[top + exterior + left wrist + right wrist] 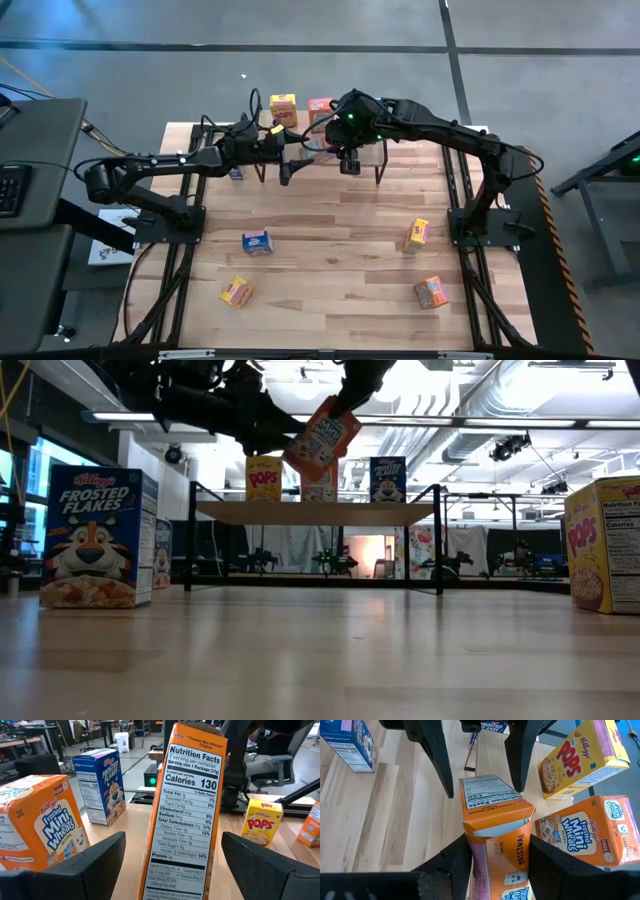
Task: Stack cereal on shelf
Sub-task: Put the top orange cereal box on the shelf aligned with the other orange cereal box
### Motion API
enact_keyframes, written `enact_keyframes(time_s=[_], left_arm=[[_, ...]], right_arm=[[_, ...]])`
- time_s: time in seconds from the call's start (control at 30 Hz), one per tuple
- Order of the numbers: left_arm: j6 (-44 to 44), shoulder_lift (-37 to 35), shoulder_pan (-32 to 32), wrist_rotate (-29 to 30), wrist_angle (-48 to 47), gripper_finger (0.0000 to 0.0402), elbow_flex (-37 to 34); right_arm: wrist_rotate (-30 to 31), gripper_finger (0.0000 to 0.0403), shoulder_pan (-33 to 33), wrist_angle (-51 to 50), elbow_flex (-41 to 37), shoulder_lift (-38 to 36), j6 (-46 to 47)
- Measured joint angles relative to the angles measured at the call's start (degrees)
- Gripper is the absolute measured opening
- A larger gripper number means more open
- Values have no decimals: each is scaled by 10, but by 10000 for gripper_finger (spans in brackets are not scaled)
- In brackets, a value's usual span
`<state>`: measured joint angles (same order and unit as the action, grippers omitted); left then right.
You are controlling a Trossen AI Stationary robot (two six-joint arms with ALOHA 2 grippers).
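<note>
Right gripper (495,865): fingers pinch an orange Mini-Wheats box (495,820) by its two broad sides, the box tilted and hanging in the air above the shelf (310,512). In the low view it sits clear of the shelf top, not touching it. Holding it by the broad sides leaves its bottom free, likely so it can be set down upright beside the boxes already there.

Left gripper (170,865): fingers spread wide, one on each side of the held box, not touching it. Looks like it is there to steady or square the box, or to take it over; cannot tell which.

On the shelf already: a yellow Pops box (263,478), a blue box (388,478), and a second orange box (585,832) just beside the held one.

Arm pose: the right arm (440,130) reaches in from the table's right side, elbow high, wrist turned down over the shelf. The left arm (170,165) stretches out low and nearly straight from the left, its wrist level and aimed at the right gripper.

Loose cereal on the table (340,225): a blue box (257,242), a yellow box (236,291), a yellow box (417,235) and an orange box (431,292), all well apart from the shelf, and another blue box close by its left leg. Task looks partway done.
</note>
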<state>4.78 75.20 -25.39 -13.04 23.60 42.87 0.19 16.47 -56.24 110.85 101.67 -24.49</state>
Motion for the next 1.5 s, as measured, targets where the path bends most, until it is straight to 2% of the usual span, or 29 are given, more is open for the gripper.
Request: enact_keyframes(time_s=[0.2, 0.63, 1.0, 1.33, 1.5], left_arm=[[4, 0, 0, 0, 2, 311, 0], [14, 0, 0, -13, 1, 224, 0], [14, 0, 0, -21, 1, 215, 0], [15, 0, 0, -21, -1, 179, 0], [14, 0, 0, -20, 0, 175, 0]], right_arm=[[0, 156, 0, 0, 0, 0, 0], [-9, 156, 0, 8, 0, 0, 0], [-25, 156, 0, 15, 0, 0, 13], [-24, 156, 0, 15, 0, 0, 15], [-24, 156, 0, 15, 0, 0, 13]])
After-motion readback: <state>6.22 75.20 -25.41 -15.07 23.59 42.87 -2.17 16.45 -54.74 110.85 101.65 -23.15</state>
